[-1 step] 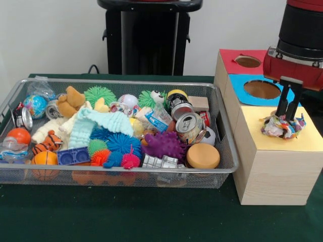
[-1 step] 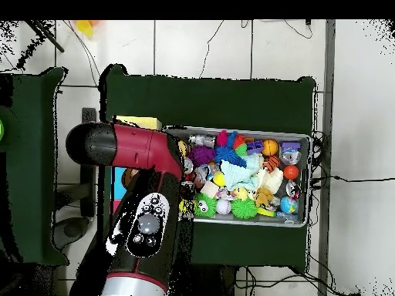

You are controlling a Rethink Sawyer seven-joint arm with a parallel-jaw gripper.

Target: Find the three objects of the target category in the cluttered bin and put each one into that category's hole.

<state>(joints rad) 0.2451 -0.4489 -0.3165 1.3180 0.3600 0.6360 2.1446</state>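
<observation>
Front view: red-and-black robot arm comes down at far right, its black two-finger gripper point(image 1: 286, 113) sitting over the yellow top of the pale wooden box point(image 1: 272, 174) right of the bin. The fingers are pinched onto a crumpled multicoloured paper or wrapper ball point(image 1: 281, 126), which rests on, or just above, the yellow panel point(image 1: 313, 138). No hole shows in the yellow panel; the wad and gripper cover the spot where one would be, so can't confirm the ball is centred over an opening.

Behind it, the blue panel's round hole point(image 1: 261, 89) and the red panel's round hole point(image 1: 247, 61) are both open and empty.

Silver wire-mesh bin point(image 1: 121, 174) is left of the box, packed: crushed silver drink can point(image 1: 189, 127), purple spiky ball point(image 1: 164, 144), tan round sponge puck point(image 1: 203, 156), mint knitted cloth point(image 1: 101, 123), tan teddy bear point(image 1: 69, 102), orange ball point(image 1: 45, 158). Overhead view: arm body point(image 2: 143, 208) hides the box and gripper; only the bin point(image 2: 245, 220) reads clearly.

Risks, judged from here:
- Wad is wide and ragged; if off-centre, edges could catch the hole rim and it sits on top instead of dropping.
- Loose paper could snag on a finger at release and get dragged off the near edge of the box.
- Other crumpled items look buried under toys in the bin, so the next search may grab the wrong thing.
</observation>
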